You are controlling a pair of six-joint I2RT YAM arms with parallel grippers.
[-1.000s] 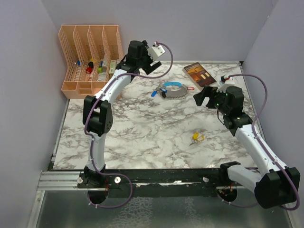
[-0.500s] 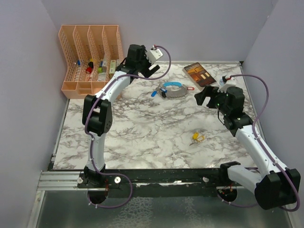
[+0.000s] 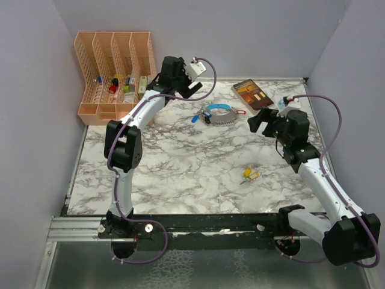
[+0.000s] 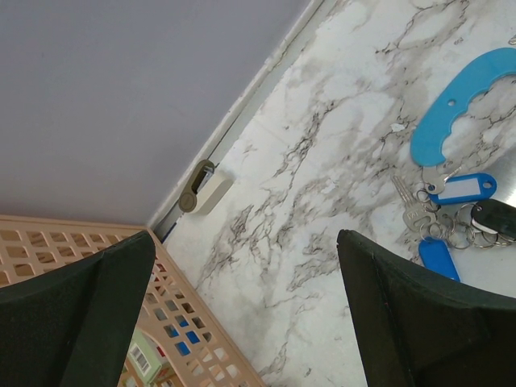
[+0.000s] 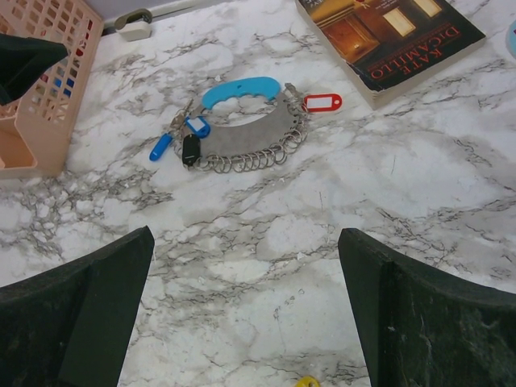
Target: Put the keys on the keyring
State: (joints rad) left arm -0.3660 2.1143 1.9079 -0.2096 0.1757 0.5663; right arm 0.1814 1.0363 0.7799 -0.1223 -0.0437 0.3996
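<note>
The keyring (image 3: 219, 113) lies at the back middle of the marble table: a light-blue curved piece, a red tag, blue tags and fanned grey metal rings. It shows whole in the right wrist view (image 5: 242, 129) and partly in the left wrist view (image 4: 459, 105). A small yellow-tagged key (image 3: 249, 174) lies alone nearer the front right; its top edge shows in the right wrist view (image 5: 306, 381). My left gripper (image 3: 180, 89) (image 4: 244, 242) is open and empty above the table, left of the keyring. My right gripper (image 3: 255, 123) (image 5: 244, 234) is open and empty, right of the keyring.
An orange desk organizer (image 3: 114, 75) (image 4: 185, 339) with small items stands at the back left, close to my left gripper. A book (image 3: 252, 93) (image 5: 387, 32) lies at the back right. A small white clip (image 4: 205, 185) sits by the back wall.
My left wrist has dropped and turned slightly near the organizer. My right gripper has shifted a little to the right. The keyring and yellow key have not moved.
</note>
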